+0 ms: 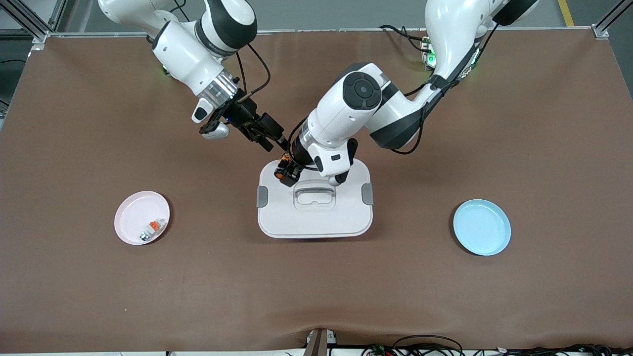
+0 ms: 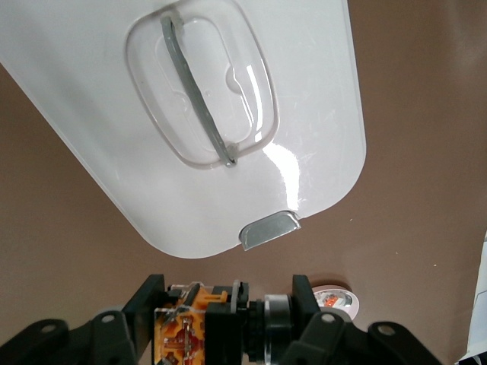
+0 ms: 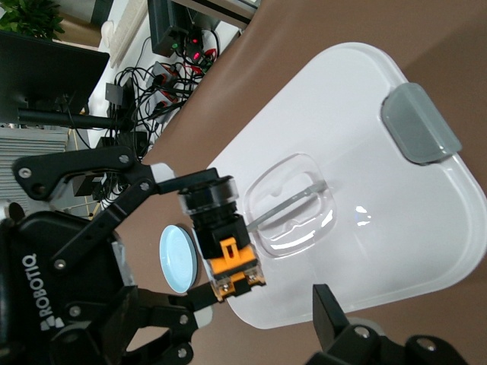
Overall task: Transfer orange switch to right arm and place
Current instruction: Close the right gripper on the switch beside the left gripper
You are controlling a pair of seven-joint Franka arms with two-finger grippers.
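White lidded box [image 1: 314, 212] sits mid-table, grey clips on both ends, clear handle on top. Left gripper [image 1: 288, 172] hangs over the box's edge, fingers closed on the orange switch [image 1: 284, 166], which is held up in the air. Right gripper [image 1: 271, 136] hovers just beside the switch, toward the right arm's end, jaws spread, holding nothing. Blue plate [image 1: 482, 227] lies well apart toward the left arm's end. Pink plate [image 1: 129, 211] lies toward the right arm's end, carrying a small white-grey part [image 1: 151, 230].
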